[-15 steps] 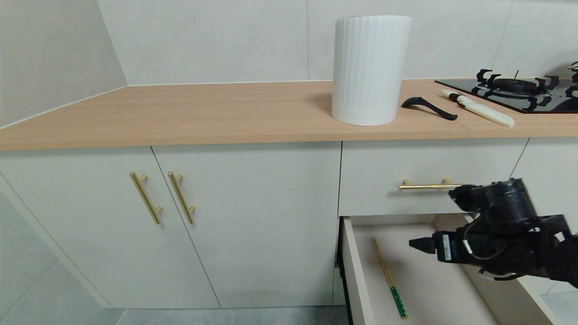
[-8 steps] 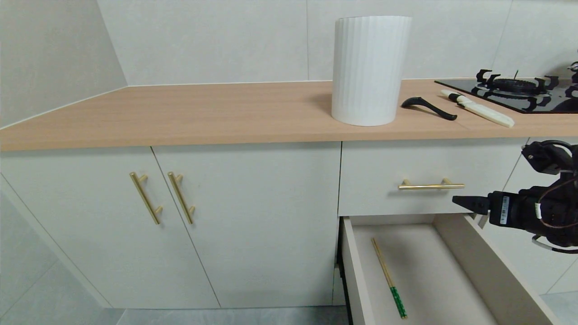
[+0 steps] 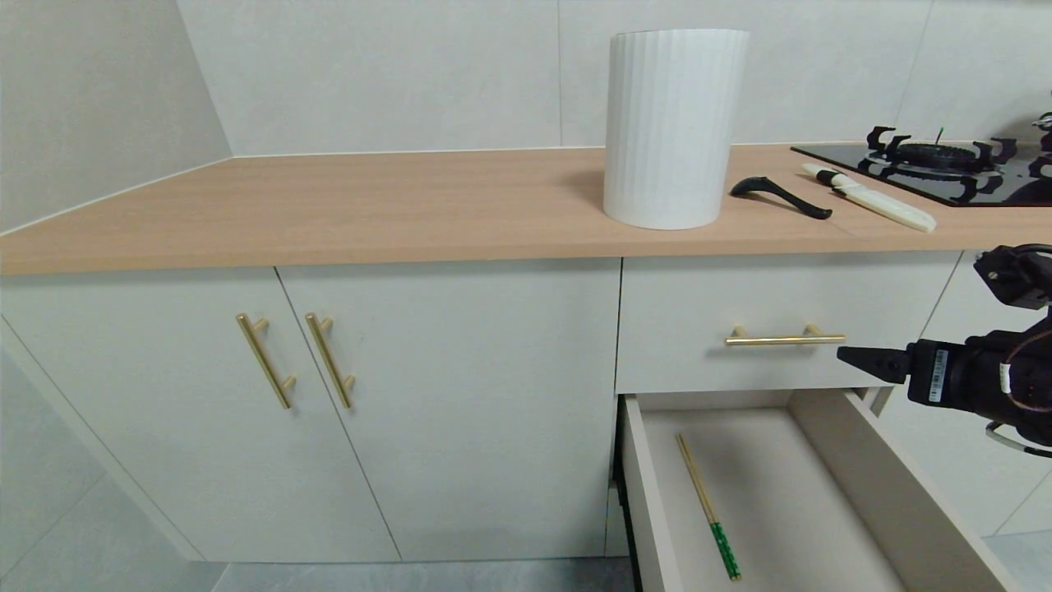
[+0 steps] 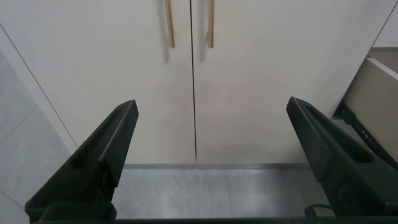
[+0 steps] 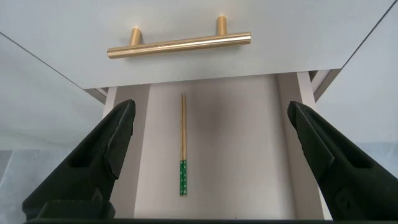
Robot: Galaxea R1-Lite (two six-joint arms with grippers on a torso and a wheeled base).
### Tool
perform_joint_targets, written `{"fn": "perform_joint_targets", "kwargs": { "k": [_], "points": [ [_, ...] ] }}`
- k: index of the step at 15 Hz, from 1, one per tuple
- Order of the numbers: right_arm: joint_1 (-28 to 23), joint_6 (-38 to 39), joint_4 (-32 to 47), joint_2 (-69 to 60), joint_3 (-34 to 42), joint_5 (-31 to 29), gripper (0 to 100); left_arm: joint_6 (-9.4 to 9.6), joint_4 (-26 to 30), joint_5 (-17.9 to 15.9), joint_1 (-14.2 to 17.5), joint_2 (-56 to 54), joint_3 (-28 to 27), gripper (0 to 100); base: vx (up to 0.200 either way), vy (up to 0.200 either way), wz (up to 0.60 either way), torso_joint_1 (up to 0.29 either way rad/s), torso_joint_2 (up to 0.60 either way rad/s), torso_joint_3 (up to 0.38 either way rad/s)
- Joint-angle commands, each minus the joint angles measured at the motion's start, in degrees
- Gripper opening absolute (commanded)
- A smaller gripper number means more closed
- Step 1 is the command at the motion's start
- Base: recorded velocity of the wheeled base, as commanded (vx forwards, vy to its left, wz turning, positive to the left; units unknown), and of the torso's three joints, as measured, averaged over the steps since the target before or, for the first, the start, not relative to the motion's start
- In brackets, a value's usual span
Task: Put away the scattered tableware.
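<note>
A pair of chopsticks (image 3: 708,510) with green ends lies on the floor of the open lower drawer (image 3: 645,493). It also shows between my right fingers in the right wrist view, chopsticks (image 5: 183,146). My right gripper (image 3: 861,360) hangs open and empty above the drawer's right side, level with the upper drawer's gold handle (image 3: 785,338); its own view shows the gripper (image 5: 211,165) spread wide. On the counter lie a black-handled utensil (image 3: 781,196) and a white knife (image 3: 871,197). My left gripper (image 4: 211,162) is open and empty, low before the cabinet doors.
A tall white ribbed canister (image 3: 674,127) stands on the wooden counter (image 3: 370,205), left of the utensils. A black gas hob (image 3: 937,160) sits at the far right. Two cabinet doors with gold handles (image 3: 296,358) are to the drawer's left; grey floor lies below.
My right gripper has risen out of the open drawer and drawn back to the right, ending level with the upper drawer's handle. The chopsticks stay in the drawer.
</note>
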Motion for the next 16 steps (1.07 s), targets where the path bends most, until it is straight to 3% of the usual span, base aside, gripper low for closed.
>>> {"fn": "perform_joint_targets", "kwargs": {
  "k": [1, 7, 16],
  "points": [
    [0.11, -0.45, -0.02, -0.09, 0.13, 0.00, 100, -0.02, 0.00, 0.02, 0.00, 0.02, 0.00, 100, 0.000, 0.000, 0.00, 0.000, 0.00, 0.000],
    [0.28, -1.06, -0.02, -0.01, 0.30, 0.00, 100, -0.02, 0.00, 0.02, 0.00, 0.02, 0.00, 100, 0.000, 0.000, 0.00, 0.043, -0.14, -0.163],
    [0.55, -1.06, -0.02, -0.01, 0.65, 0.00, 100, -0.02, 0.00, 0.02, 0.00, 0.02, 0.00, 100, 0.000, 0.000, 0.00, 0.148, -0.50, -0.302]
  ]
}}
